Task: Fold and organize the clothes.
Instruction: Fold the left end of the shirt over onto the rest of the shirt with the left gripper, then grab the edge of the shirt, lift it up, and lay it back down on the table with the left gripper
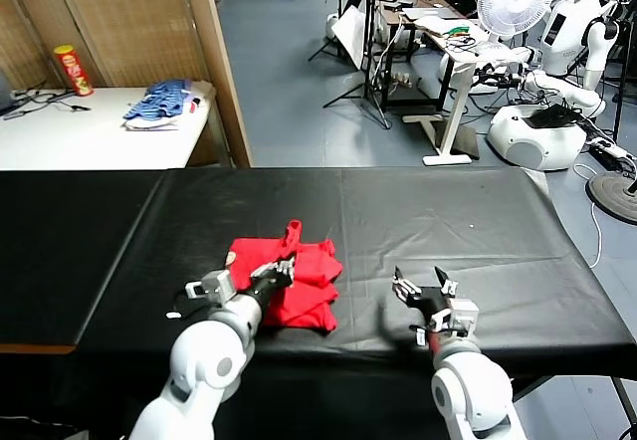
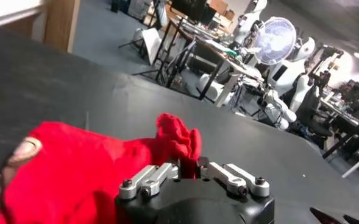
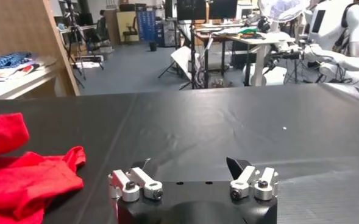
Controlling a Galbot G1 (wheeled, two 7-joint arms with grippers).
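Your left pincer sits low over the red T-shirt, fingertips at the raised ridge of cloth in the middle of the bundle. In the left wrist view the two fingers stand a narrow way apart with a peak of red fabric rising between and beyond them. You cannot tell from here whether the cloth is pinched or just let go; the gap reads as partly parted, not clamped.

The T-shirt lies crumpled and partly doubled over on the black table, near the front edge and left of centre, one strip sticking up toward the far edge. A bit of brown-and-white print shows at the shirt's edge in the left wrist view. Judgement: the fold is rough and the shirt needs more tidying.

Your right pincer hovers near the front edge, right of centre, well apart from the shirt, jaws wide and holding nothing. It looks parked to keep clear of the left arm's work.

Beyond the table, on a white side table at far left, sit a blue-and-white pile of garments and a red-and-yellow can; neither is in play.
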